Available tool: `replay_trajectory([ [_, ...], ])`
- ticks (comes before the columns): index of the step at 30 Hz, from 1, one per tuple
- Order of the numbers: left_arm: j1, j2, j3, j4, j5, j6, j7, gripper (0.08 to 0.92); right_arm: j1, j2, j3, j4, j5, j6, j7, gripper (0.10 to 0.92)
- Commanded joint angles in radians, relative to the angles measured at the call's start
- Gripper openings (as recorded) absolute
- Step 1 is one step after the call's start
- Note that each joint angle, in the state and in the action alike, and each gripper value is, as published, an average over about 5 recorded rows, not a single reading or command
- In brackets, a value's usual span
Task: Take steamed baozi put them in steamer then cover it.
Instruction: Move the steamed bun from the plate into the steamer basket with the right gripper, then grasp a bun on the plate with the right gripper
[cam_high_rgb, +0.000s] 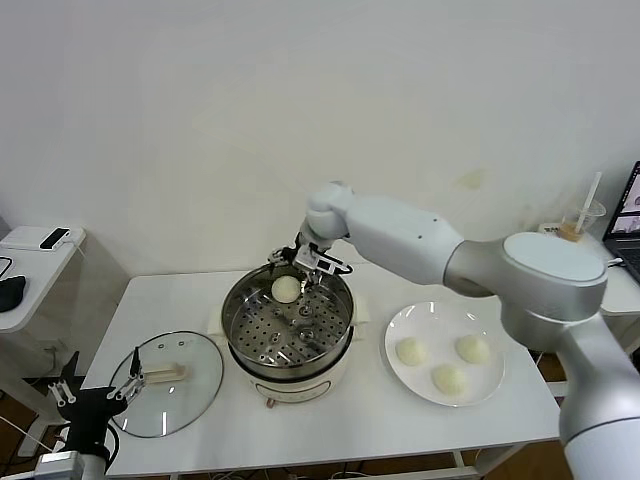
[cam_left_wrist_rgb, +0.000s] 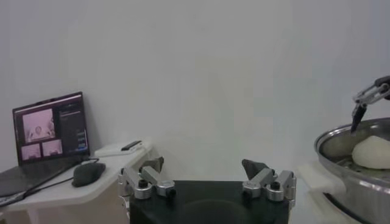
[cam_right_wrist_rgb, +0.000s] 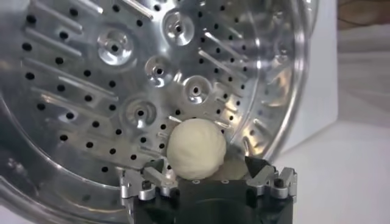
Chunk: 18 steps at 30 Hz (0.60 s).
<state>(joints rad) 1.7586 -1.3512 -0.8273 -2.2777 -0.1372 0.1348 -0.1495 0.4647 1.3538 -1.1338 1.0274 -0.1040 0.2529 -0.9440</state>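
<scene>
The steamer (cam_high_rgb: 232, 322) stands mid-table, uncovered, its perforated tray (cam_right_wrist_rgb: 122, 91) bare but for one baozi (cam_high_rgb: 286, 289) lying by the far rim. My right gripper (cam_high_rgb: 305, 262) hovers just above that bun, open; in the right wrist view the bun (cam_right_wrist_rgb: 196, 149) rests on the tray between the spread fingers of the gripper (cam_right_wrist_rgb: 206, 164), closer to one of them. Three more baozi (cam_high_rgb: 449, 378) lie on the white plate (cam_high_rgb: 420, 322) to the right. The glass cover (cam_high_rgb: 165, 383) lies flat on the table left of the steamer. My left gripper (cam_high_rgb: 95, 385) waits open by the cover's outer edge, holding nothing.
A side table (cam_high_rgb: 30, 262) with a phone (cam_high_rgb: 53, 238) and a mouse (cam_high_rgb: 10, 292) stands off to the left. At the far right are a laptop (cam_high_rgb: 628, 215) and a plastic cup with a straw (cam_high_rgb: 582, 220). A white wall closes the back.
</scene>
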Motion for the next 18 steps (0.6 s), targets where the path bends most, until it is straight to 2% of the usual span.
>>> replay_trajectory([
  [1,0.0,0.002,-0.001,0.0,-0.004,0.003,0.001,0.823,0.072,-0.103,0.023,0.17,0.171,-0.316,-0.098,0.823],
  [8,-0.015,0.03,-0.026,0.007,-0.053,0.025,0.005,0.823,0.113,-0.321,0.068,0.306,0.254,-0.552,-0.131,0.823],
  [18,-0.06,0.073,-0.018,0.032,-0.101,0.061,0.004,0.823,0.011,-0.627,0.053,0.498,0.269,-0.614,-0.122,0.823],
])
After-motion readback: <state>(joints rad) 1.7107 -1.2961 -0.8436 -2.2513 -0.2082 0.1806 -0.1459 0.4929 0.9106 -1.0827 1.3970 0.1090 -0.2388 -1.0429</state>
